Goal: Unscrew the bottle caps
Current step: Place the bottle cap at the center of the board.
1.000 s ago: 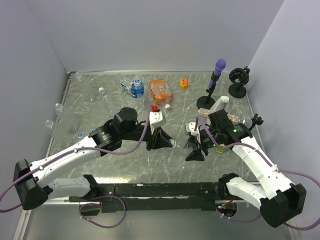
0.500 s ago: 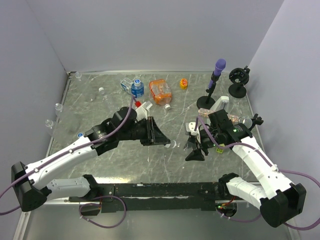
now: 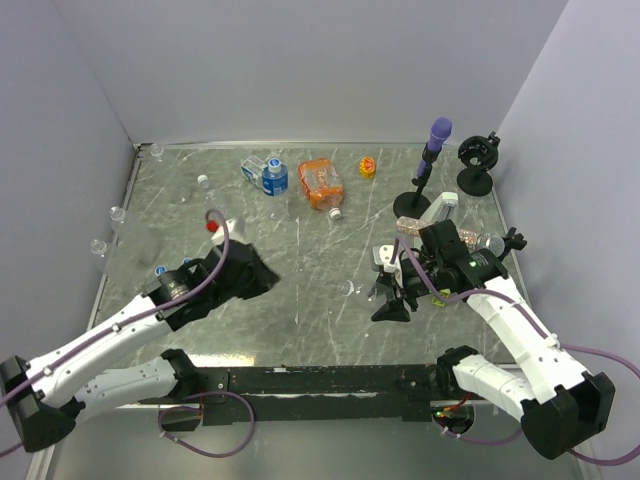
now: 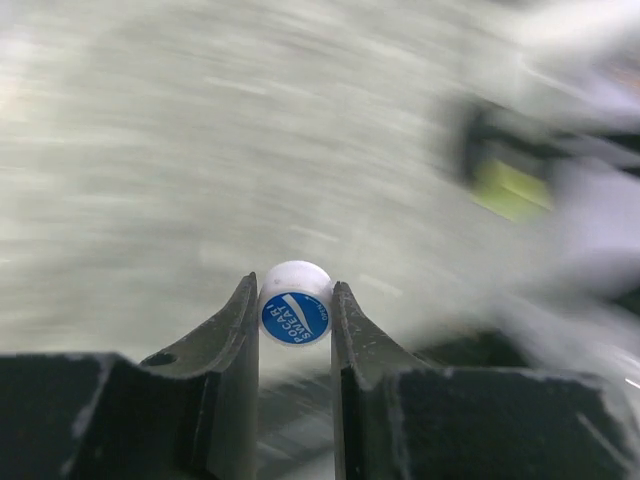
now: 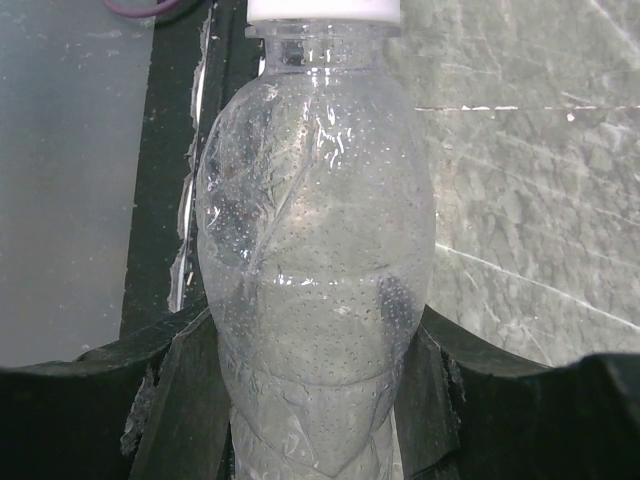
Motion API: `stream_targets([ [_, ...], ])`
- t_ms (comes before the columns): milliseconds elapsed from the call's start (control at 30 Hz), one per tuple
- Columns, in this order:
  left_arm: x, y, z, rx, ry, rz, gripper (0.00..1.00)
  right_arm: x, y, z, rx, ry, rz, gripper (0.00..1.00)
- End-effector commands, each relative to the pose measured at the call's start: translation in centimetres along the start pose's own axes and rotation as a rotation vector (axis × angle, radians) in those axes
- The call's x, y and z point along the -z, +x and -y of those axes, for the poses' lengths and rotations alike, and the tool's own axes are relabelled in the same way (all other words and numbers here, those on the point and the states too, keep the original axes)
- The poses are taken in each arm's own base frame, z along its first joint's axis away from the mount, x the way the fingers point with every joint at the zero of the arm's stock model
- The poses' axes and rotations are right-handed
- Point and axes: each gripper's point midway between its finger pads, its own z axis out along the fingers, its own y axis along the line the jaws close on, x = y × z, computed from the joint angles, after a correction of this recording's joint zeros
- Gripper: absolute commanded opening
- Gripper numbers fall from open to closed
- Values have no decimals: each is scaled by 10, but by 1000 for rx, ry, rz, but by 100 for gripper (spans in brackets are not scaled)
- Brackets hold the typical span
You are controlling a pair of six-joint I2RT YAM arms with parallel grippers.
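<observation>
The grey marbled table (image 3: 300, 330) between the pale walls is carrying several bottles along its far edge, among them a blue-labelled bottle (image 3: 272, 178) and an orange bottle (image 3: 320, 183), with the purple-topped stand (image 3: 432, 160) at the right. In the top view the left gripper (image 3: 262, 280) is now lying well to the left of the middle. A second ago it was reaching into the centre, near the right gripper (image 3: 388, 300), which is keeping its place in the right half, so the left arm is swinging away from that meeting point. In the left wrist view the background is streaking with motion. The left gripper (image 4: 295, 300) is pinching a Pocari Sweat cap (image 4: 295, 310), white with a blue printed top, between its narrow-set fingers (image 4: 240, 340), and the cap is touching both of them. In the right wrist view the right gripper (image 5: 315, 370) is clamping a clear bottle (image 5: 320, 260) around its belly. The neck is pointing to the upper edge of the picture, where a white band (image 5: 322, 9) is showing; I cannot tell whether this is a leftover ring or another cap. I am judging that the cap is already off its bottle and is being carried aside for dropping, while the bottles at the far edge seem to be waiting for their turn.
</observation>
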Motion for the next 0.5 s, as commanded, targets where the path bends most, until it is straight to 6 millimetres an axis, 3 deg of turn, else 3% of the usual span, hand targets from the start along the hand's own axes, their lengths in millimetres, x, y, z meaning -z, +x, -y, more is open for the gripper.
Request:
stream_targets([
  [0,-10,-36,-135,-141,-450,191,1,1,-10,-1,61,-1,46,17],
  [133,-25,-71,-186,-79,-550,216,2,2,-13,0,63,-3,46,17],
  [233,-47,-88,-206,-67,-603,190,2,2,-14,-1,69,-1,48,17],
  [467,-92,-89,-244,2,-700,-4,11,4,-14,-3,81,11,49,17],
])
